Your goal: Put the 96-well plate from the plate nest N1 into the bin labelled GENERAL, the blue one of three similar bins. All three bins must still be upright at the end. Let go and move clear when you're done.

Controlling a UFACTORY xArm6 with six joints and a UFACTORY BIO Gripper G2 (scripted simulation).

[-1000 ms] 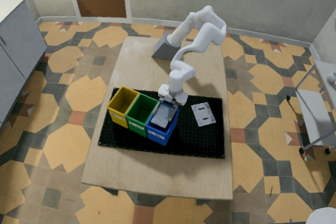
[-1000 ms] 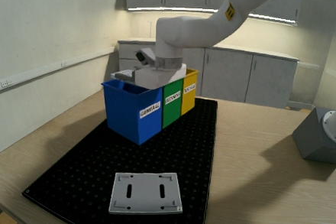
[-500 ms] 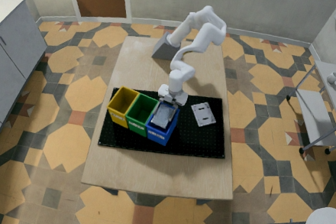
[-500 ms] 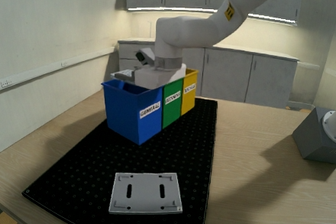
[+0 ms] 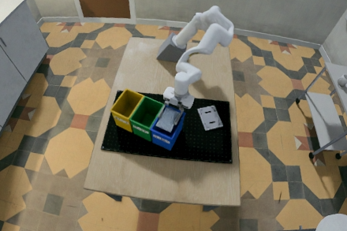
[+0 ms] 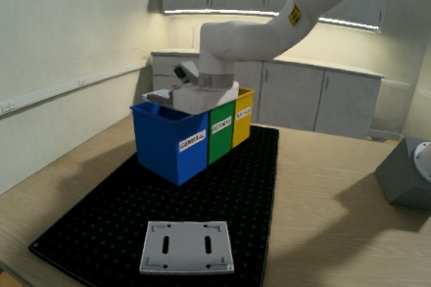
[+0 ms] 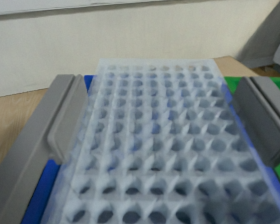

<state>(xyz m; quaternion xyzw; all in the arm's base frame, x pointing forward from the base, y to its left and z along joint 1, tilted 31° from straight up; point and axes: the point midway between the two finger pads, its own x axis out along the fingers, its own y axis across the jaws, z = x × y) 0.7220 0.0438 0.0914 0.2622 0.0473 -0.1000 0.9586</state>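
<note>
The clear 96-well plate (image 5: 167, 121) (image 7: 156, 115) is between the fingers of my gripper (image 5: 170, 115) (image 7: 163, 120), which is shut on its two long sides. In the top view it lies over the mouth of the blue GENERAL bin (image 5: 166, 139) (image 6: 157, 142). In the exterior view its far end shows just above that bin's rim; the gripper body hides the rest. The blue bin stands upright. The plate nest (image 5: 210, 117) (image 6: 186, 258) holds no plate.
The green bin (image 5: 141, 128) (image 6: 220, 145) stands upright against the blue one, and the yellow bin (image 5: 123, 123) (image 6: 241, 132) stands upright beyond it. All stand on a black perforated board (image 5: 197, 150) (image 6: 240, 204).
</note>
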